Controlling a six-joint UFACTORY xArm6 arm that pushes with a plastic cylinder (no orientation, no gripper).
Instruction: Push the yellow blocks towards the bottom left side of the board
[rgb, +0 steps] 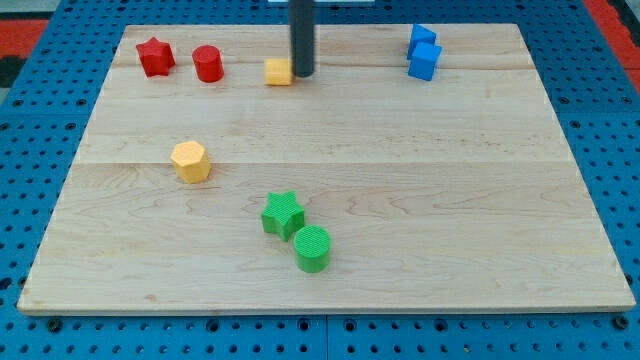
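A small yellow block (278, 71) lies near the view's top, left of centre. My tip (302, 75) stands right against its right side, touching or nearly so. A second yellow block, hexagonal (190, 161), lies lower and further left, about midway down the wooden board (420, 200). The rod comes down from the view's top edge.
A red star (154, 57) and a red cylinder (208, 63) sit at the top left. Two blue blocks (423, 52) touch each other at the top right. A green star (283, 214) and a green cylinder (313, 248) sit together at the bottom centre.
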